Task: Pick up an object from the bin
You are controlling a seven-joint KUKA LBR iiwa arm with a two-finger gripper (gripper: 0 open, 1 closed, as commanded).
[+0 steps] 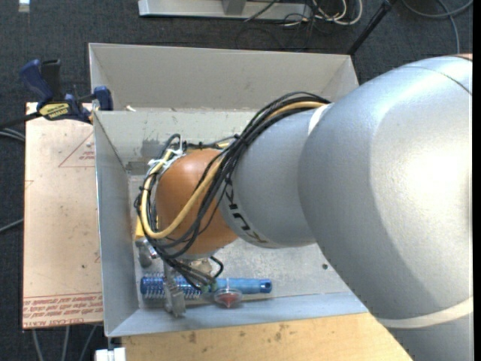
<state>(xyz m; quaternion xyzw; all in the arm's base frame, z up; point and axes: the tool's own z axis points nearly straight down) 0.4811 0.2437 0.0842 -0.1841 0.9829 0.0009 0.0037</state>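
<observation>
Silver and bulky, the arm [391, 201] fills the right side of the camera view and reaches leftward into the grey metal bin [225, 74]; its wrist wears a rounded orange cover [192, 194], and black and yellow cables [225, 156] loop over that cover and hang down beneath it. Below the cover the gripper [176, 298] points down into the bin's lower left corner, as the camera sees it, close to the front wall; whether it is clenched or released I cannot tell, since the cover and the hanging cables hide most of it.

Its grey tip stands at the right end of a blue ribbed piece [154, 286], short and coil-like, which lies flat along the front wall; tip and piece overlap in the view, but whether they touch, or whether the piece is grasped, cannot be made out. Just to the right a blue rod [244, 284] lies in line with it, and a small red piece [227, 298] sits against the rod's lower side. Higher up the left wall a yellow scrap [140, 241] peeps out from under the orange cover — its kind is hidden.
</observation>
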